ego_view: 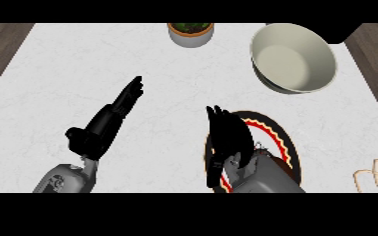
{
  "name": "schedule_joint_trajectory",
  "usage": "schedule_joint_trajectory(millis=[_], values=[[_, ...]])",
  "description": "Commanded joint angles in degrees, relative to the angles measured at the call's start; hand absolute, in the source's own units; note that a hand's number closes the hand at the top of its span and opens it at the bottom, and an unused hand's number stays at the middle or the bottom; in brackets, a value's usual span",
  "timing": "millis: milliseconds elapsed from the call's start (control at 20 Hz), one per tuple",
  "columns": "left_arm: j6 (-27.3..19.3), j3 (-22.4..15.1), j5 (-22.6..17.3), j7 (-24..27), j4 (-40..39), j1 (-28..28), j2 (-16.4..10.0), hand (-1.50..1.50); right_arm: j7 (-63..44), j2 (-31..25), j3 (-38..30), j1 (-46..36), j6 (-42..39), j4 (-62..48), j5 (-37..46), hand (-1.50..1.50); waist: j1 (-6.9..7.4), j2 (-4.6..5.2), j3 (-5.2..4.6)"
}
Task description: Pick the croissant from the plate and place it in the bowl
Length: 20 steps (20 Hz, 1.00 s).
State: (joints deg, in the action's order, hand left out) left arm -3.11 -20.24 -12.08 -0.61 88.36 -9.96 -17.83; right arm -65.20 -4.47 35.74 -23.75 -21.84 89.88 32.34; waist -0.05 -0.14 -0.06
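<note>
A cream bowl [294,57] stands at the back right of the white counter. In front of it lies a dark plate [286,141] with a red and yellow rim. My right hand [227,139] hovers over the plate's left half, fingers stretched out towards the far side, open. The hand and forearm cover most of the plate, and no croissant shows anywhere. My left hand [111,117] rests open at the left, fingers straight and pointing up and to the right, well away from both plate and bowl.
A small potted plant [190,32] in a grey pot stands at the back centre, left of the bowl. A pale beige object [365,178] pokes in at the right edge. Dark wood shows beyond the counter's left and right sides.
</note>
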Motion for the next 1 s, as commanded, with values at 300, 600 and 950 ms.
schedule_joint_trajectory(millis=[300,600,950], values=[[1.47,0.23,1.30,0.89,1.28,3.64,0.67,0.00,-10.52,2.38,1.28,-0.84,-4.45,1.22,11.12,-1.50,0.17,-0.06,0.00],[0.64,0.55,3.25,-0.91,0.60,1.01,2.62,0.00,-6.15,0.65,0.20,5.44,-2.55,1.32,15.88,-1.50,-0.16,-0.02,0.04],[-0.27,0.36,5.31,-3.07,4.47,2.48,4.62,0.00,-0.87,3.65,-3.97,6.51,-1.55,-5.31,18.51,-1.50,0.14,0.10,0.06]])
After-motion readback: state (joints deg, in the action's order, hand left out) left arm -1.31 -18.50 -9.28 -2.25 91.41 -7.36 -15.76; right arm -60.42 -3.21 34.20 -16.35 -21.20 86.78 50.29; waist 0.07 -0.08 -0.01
